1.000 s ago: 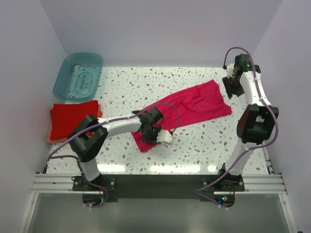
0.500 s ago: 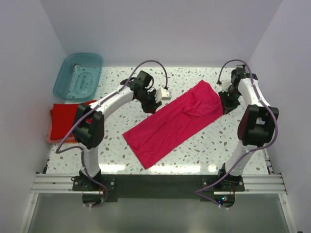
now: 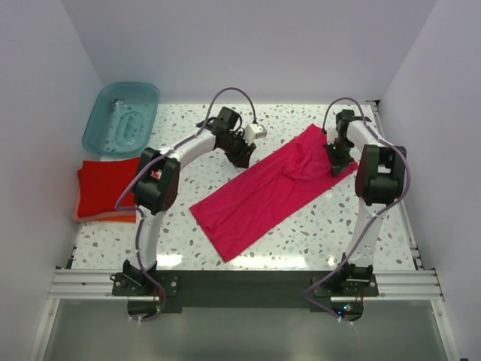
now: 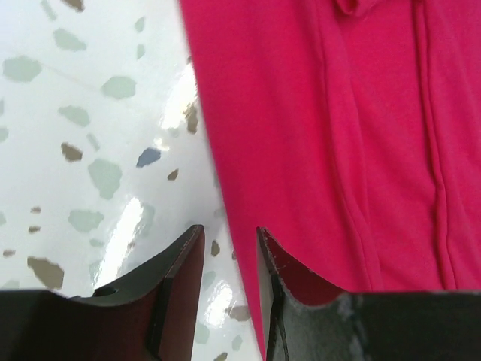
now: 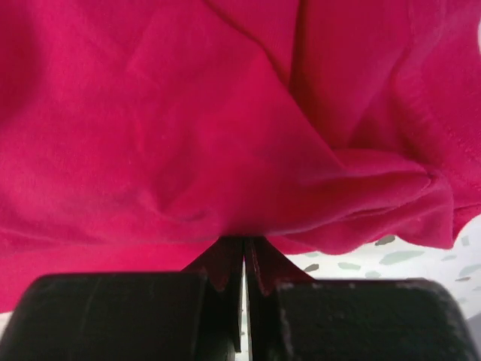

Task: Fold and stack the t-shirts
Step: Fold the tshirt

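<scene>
The pink shirt [image 3: 263, 195] lies flat on the table [image 3: 323, 226], running diagonally from near left to far right. The left gripper [image 3: 240, 155] sits at the shirt's far-left edge. Its jaws are slightly apart and straddle that edge: one finger is over bare table, the other over cloth. The right gripper [image 3: 336, 164] is at the far-right end, jaws together and clamped on a bunched fold of the pink shirt. The folded red shirt [image 3: 105, 184] lies on the orange shirt [image 3: 94, 217] at the left edge, near the tub [image 3: 101, 129].
</scene>
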Controlling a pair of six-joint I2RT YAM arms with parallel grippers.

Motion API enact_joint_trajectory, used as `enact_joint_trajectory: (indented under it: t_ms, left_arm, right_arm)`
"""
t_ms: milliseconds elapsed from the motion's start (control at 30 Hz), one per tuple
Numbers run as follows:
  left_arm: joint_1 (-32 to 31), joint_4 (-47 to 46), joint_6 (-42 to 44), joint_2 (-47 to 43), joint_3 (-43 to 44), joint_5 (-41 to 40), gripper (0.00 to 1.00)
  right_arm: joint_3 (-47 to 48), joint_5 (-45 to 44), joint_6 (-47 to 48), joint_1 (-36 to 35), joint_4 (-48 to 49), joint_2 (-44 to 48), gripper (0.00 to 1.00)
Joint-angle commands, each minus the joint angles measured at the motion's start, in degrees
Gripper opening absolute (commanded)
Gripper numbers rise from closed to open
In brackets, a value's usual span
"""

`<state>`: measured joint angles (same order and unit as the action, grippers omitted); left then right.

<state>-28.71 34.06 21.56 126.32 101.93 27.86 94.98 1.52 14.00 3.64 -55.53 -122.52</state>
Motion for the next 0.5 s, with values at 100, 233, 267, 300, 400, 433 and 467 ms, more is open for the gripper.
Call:
enact_joint_trajectory:
  t_ms: [100,233,267,300,400,433,467]
  left_arm:
    - [6.0,-5.1,-6.3,-7.8,-5.2,2.2,0.38]
    - [7.4,-3.1,-3.7,-10.4,-9.5,0.7,0.38]
    - [7.5,-3.0,-3.3,-11.0,-10.3,0.4,0.38]
    - [7.6,-2.7,-2.3,-12.1,-11.4,0.4,0.38]
    - [7.6,-3.6,-1.1,-14.8,-16.6,-0.1,0.38]
    - [7.7,-3.8,-0.8,-15.3,-17.2,0.0,0.38]
    - [7.7,-4.0,-0.7,-15.9,-17.9,0.0,0.38]
  right_arm:
    - [11.9,-10.2,1.3,-5.2,4.9,-8.2,0.00]
    - [19.5,-13.9,6.7,-10.5,11.0,-13.3,0.00]
    - [24.8,-14.8,7.5,-11.3,11.8,-16.4,0.00]
    - [27.9,-15.9,8.1,-12.2,12.5,-18.2,0.00]
    - [39.4,-16.9,10.1,-14.4,15.3,-24.9,0.00]
    - [41.3,-16.7,11.0,-15.3,17.8,-26.2,0.00]
    - [42.5,-16.3,11.6,-15.7,19.8,-26.7,0.02]
